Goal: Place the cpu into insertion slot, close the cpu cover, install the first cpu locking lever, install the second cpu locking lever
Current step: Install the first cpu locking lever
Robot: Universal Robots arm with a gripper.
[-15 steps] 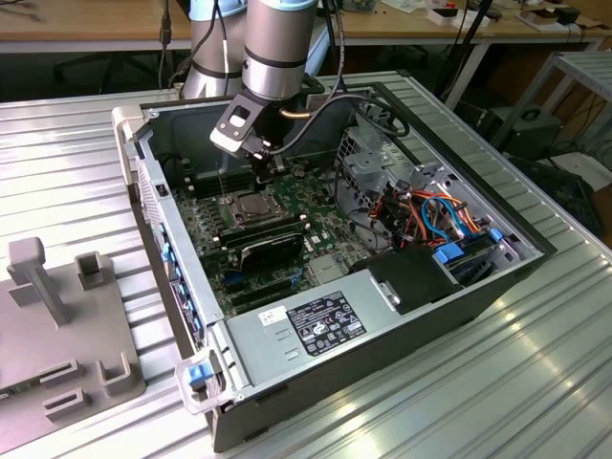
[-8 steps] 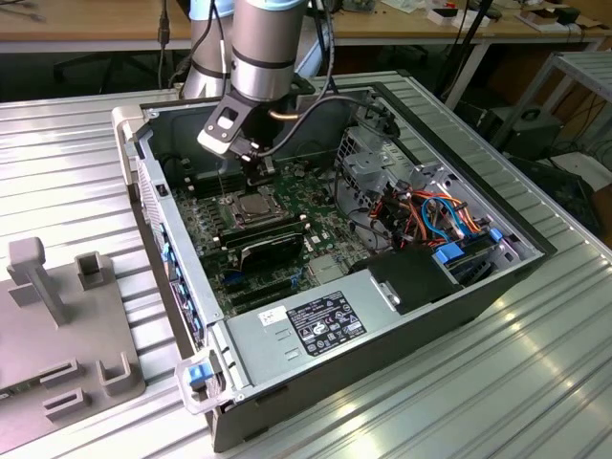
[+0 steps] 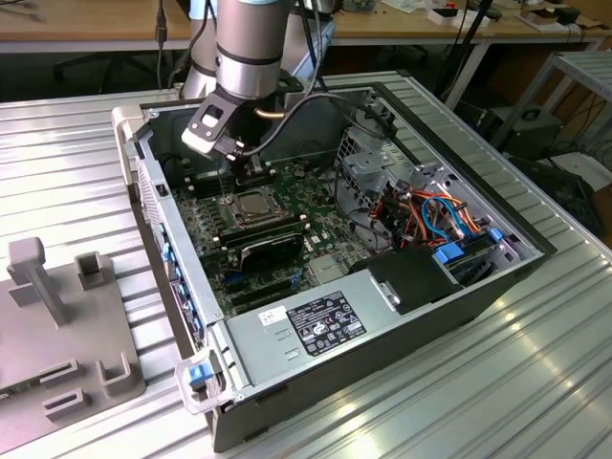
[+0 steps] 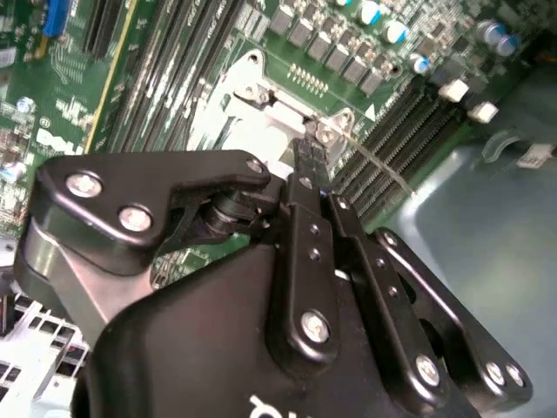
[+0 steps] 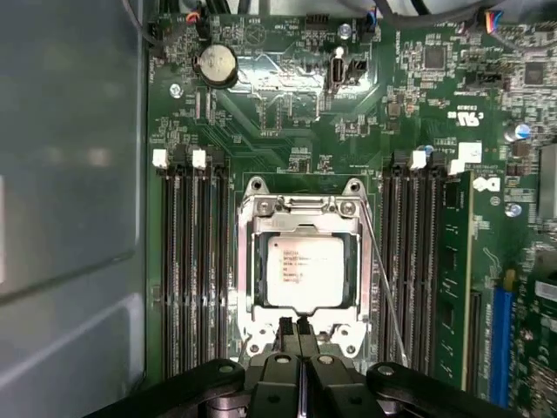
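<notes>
From where I stand, the open computer case (image 3: 459, 306) sits about mid-desk on the ribbed metal desk (image 3: 535, 363), and the arm hangs over its motherboard. The cpu (image 5: 305, 272) lies flat in the insertion slot (image 5: 260, 287). The cpu cover (image 5: 300, 222) looks to be down around it, its window framing the chip's pale face.

The gripper (image 5: 296, 326) has its fingertips together at the slot's edge on the arm's side, touching or just above the metal rim. I can see nothing clamped between them. A thin wire locking lever (image 5: 383, 283) runs along one side of the slot and slants away from it, so I judge it is not latched. I cannot tell about the lever on the other side.

What worries me is how little room there is. The lever is a slim, springy wire, and narrow shut fingertips could slide off it and strike the green board or the long memory slots (image 5: 187, 270) just beside the socket. If the cover is not fully flat, forcing a lever down could also press the chip unevenly onto its contacts.
</notes>
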